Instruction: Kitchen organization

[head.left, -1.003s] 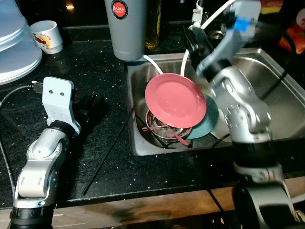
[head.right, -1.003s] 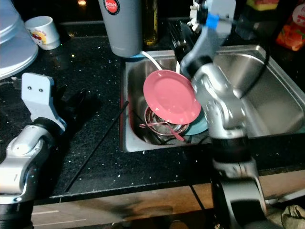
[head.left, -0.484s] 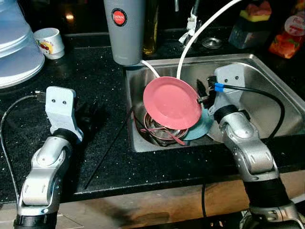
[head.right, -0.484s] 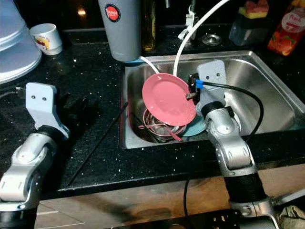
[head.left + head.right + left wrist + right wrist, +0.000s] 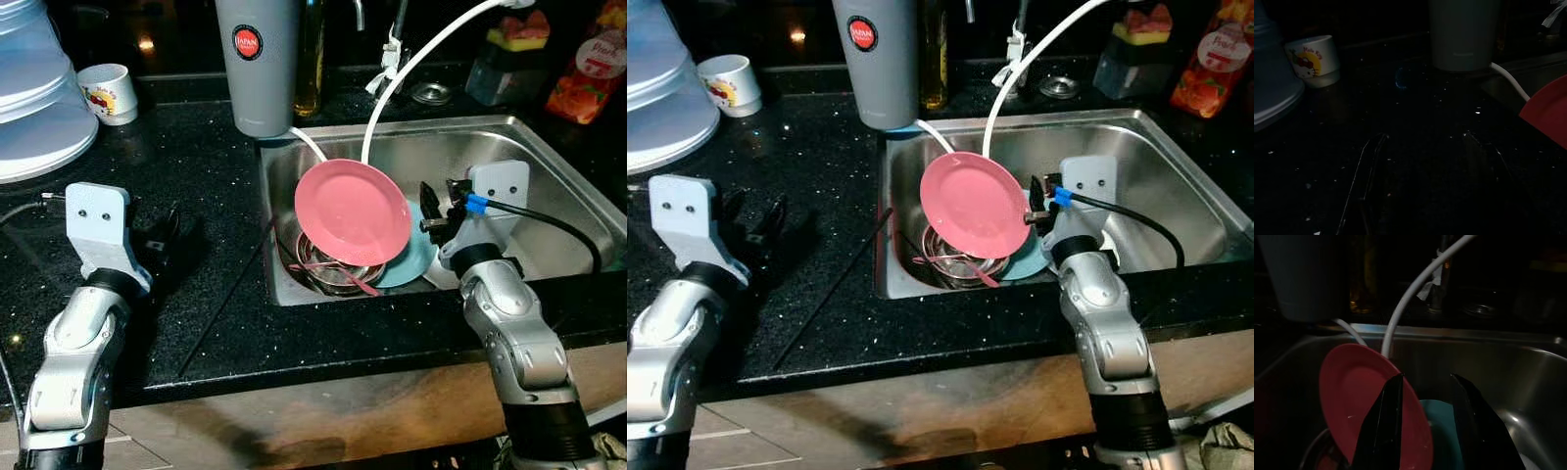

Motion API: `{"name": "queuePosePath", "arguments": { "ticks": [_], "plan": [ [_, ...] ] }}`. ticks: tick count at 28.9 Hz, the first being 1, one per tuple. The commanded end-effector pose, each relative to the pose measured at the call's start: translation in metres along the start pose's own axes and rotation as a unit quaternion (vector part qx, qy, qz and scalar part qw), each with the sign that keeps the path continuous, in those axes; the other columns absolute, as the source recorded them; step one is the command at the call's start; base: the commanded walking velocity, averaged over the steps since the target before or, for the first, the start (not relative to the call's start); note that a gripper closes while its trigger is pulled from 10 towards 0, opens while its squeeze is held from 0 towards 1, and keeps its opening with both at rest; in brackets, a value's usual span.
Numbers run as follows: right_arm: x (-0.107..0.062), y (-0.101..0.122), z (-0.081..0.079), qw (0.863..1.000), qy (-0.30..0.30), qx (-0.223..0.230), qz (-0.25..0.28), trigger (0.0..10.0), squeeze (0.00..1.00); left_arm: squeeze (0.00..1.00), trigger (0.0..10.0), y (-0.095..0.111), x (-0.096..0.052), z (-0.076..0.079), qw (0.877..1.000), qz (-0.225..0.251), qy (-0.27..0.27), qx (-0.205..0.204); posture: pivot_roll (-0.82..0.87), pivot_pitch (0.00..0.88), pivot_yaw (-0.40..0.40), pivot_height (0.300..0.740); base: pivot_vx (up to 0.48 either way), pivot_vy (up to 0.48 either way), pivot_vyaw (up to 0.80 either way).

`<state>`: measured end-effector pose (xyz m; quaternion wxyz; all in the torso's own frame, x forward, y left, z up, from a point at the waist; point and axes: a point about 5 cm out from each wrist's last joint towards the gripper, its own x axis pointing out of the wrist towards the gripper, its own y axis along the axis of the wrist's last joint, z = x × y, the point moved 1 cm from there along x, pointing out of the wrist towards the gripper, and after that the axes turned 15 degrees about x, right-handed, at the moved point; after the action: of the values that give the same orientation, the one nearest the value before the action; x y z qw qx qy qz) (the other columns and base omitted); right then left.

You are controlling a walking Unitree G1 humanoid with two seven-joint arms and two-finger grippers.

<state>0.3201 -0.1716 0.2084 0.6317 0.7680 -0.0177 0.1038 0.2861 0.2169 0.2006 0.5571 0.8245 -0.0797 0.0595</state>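
Observation:
A pink plate (image 5: 353,212) leans tilted in the steel sink (image 5: 534,147), resting on a metal bowl (image 5: 333,272) that holds a pink utensil. Behind it lies a teal plate (image 5: 417,257). My right gripper (image 5: 432,210) hovers in the sink just right of the pink plate's rim. In the right wrist view it (image 5: 1427,431) is open; one finger (image 5: 1386,426) overlaps the pink plate's edge and the teal plate (image 5: 1442,431) shows in the gap. My left gripper (image 5: 162,243) rests low over the black counter, open with nothing between its fingers (image 5: 1371,186).
A grey tumbler (image 5: 260,64), an oil bottle (image 5: 312,59) and a white hose (image 5: 421,59) stand at the sink's back. A white printed cup (image 5: 106,93) and stacked pale lids (image 5: 34,117) sit far left. A thin black stick (image 5: 225,304) lies on the counter. An orange packet (image 5: 588,73) is at the back right.
My right arm has come down from above the sink's back and now sits low beside the pink plate's right rim. The left arm has shifted slightly left. The plates have not moved.

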Motion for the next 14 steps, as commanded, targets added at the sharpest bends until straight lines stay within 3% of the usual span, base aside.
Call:
{"name": "queuePosePath", "arguments": {
  "ticks": [1, 14],
  "plan": [
    [-0.0023, -0.003, -0.0022, 1.0, 0.003, 0.012, -0.008, 10.0, 0.0, 0.0, 10.0, -0.0029, -0.0015, 0.003, 1.0, -0.012, -0.007, 0.004, 0.0, 0.03, 0.001, 0.74, 0.0, 0.0, 0.0],
    [-0.0004, -0.0072, -0.0084, 0.999, 0.014, 0.026, -0.026, 10.0, 0.0, 0.0, 10.0, 0.0004, -0.0028, 0.0105, 1.0, -0.008, -0.018, -0.001, 0.01, 0.071, -0.005, 0.74, 0.0, 0.0, 0.0]
  ]
}}
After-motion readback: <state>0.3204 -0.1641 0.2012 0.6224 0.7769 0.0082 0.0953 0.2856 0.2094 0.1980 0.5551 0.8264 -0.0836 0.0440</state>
